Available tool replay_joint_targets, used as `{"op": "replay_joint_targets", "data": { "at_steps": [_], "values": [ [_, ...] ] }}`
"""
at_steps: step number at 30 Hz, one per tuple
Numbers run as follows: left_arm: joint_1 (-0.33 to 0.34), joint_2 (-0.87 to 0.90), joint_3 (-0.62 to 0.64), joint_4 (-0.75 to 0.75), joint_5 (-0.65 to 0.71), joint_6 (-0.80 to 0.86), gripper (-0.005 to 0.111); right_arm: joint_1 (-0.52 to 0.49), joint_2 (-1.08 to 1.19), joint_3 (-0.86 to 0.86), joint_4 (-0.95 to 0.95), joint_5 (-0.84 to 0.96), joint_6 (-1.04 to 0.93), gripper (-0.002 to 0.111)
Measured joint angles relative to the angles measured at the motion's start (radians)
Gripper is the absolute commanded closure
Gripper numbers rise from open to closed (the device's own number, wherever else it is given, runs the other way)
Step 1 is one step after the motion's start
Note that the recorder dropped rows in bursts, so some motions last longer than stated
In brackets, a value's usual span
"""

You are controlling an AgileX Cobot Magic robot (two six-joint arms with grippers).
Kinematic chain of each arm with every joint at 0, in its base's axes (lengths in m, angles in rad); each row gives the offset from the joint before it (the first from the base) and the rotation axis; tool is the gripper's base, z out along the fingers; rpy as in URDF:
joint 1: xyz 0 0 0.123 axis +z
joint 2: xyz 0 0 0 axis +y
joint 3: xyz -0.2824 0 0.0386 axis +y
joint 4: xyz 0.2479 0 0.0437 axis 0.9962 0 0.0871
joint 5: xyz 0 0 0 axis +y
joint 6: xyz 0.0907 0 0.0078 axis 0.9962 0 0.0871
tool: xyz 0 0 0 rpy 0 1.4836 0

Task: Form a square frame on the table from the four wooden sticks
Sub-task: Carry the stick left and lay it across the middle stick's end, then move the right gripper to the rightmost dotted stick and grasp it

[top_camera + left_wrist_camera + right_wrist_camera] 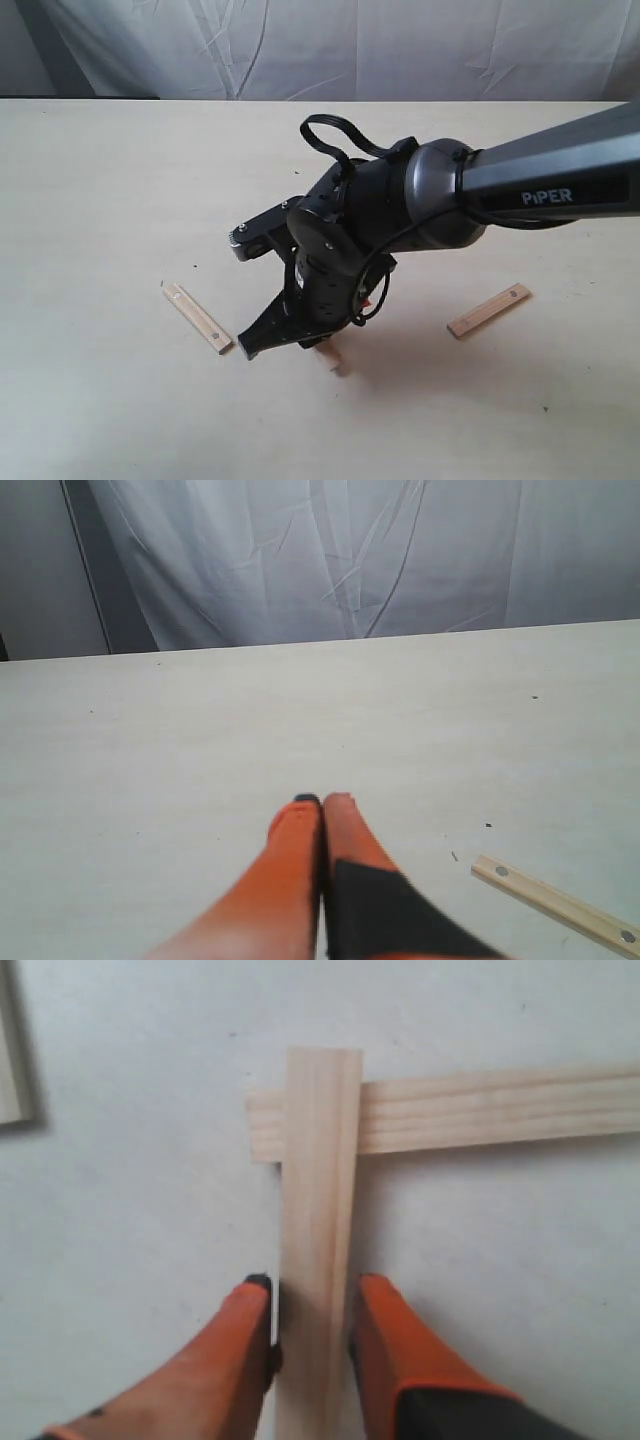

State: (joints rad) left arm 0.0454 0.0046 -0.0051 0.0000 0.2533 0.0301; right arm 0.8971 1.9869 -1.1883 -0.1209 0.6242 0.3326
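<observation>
My right gripper is opening around one wooden stick, an orange finger on each long side. That stick's far end lies across the end of a second stick, making one right-angle corner on the table. In the exterior view the right gripper points down at mid-table and hides most of that corner; only a stick end shows. A third stick lies to its left and a fourth stick to its right. My left gripper is shut on nothing, hovering over bare table near a stick.
The right arm, marked PIPER, stretches in from the right over the table. A white crumpled cloth backdrop hangs behind the table's far edge. The left arm does not show in the exterior view.
</observation>
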Motion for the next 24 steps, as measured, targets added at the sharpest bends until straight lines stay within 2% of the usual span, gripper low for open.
{"op": "replay_joint_targets", "data": {
  "at_steps": [6,13,16,20,24],
  "values": [
    [0.0,0.0,0.0,0.0,0.0,0.0,0.107,0.0,-0.011,0.0,0.0,0.019,0.002,0.068],
    [0.0,0.0,0.0,0.0,0.0,0.0,0.107,-0.038,-0.098,-0.009,0.002,0.144,0.061,0.068],
    [0.0,0.0,0.0,0.0,0.0,0.0,0.107,-0.129,-0.16,0.06,0.002,0.174,0.164,0.068],
    [0.0,0.0,0.0,0.0,0.0,0.0,0.107,-0.204,-0.23,0.179,0.022,0.167,0.202,0.068],
    [0.0,0.0,0.0,0.0,0.0,0.0,0.107,-0.334,-0.307,0.302,0.061,0.132,0.281,0.068]
  ]
}}
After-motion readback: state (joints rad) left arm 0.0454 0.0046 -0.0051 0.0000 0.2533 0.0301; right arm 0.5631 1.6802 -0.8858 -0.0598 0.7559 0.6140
